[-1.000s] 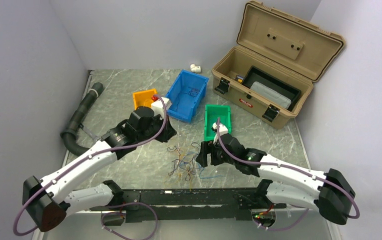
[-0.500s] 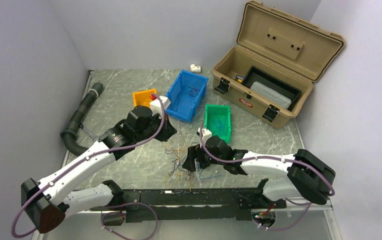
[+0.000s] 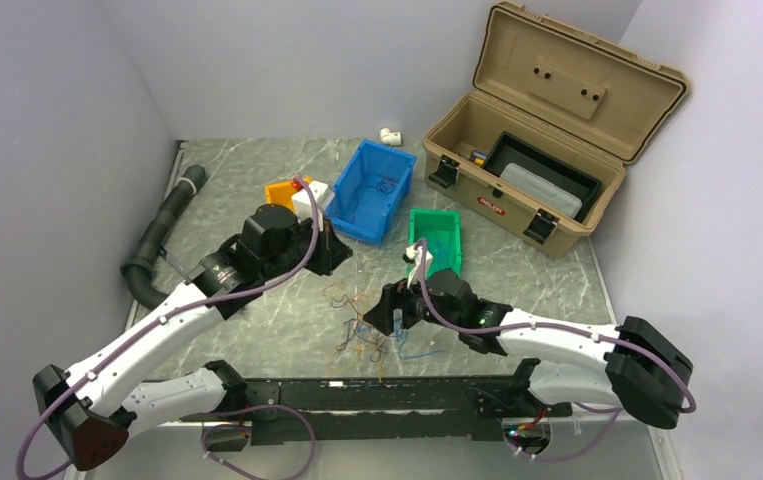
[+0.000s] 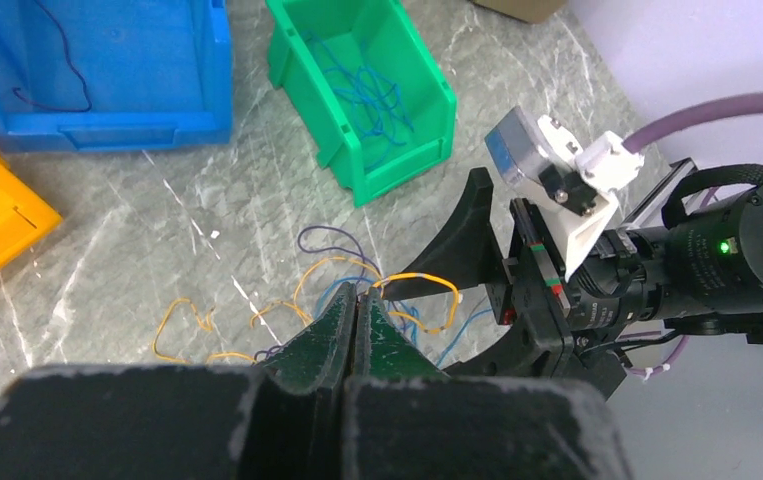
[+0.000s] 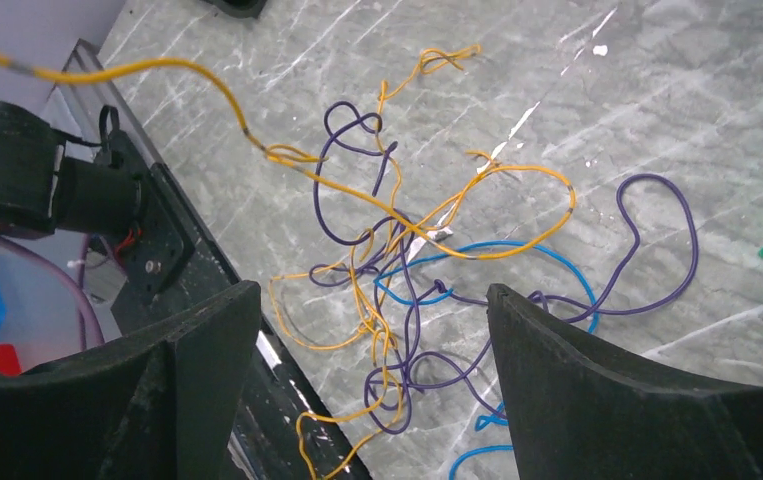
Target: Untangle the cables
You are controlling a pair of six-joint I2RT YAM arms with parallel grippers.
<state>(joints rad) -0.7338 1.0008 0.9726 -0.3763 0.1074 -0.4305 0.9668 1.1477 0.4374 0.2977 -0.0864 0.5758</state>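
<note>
Nothing can be read for certain in any view; the one sign is a small red label (image 3: 490, 204) on the front wall of the tan case (image 3: 557, 215), which stands open at the back right of the desk (image 3: 257, 330); its pale lettering is too small to make out.

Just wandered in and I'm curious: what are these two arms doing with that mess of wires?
They are untangling a heap of thin cables on the table. The left hand is pinched shut on a yellow cable that runs up out of the heap. The right hand hangs open over the heap, holding nothing. Some blue cables lie in the green bin.
</note>
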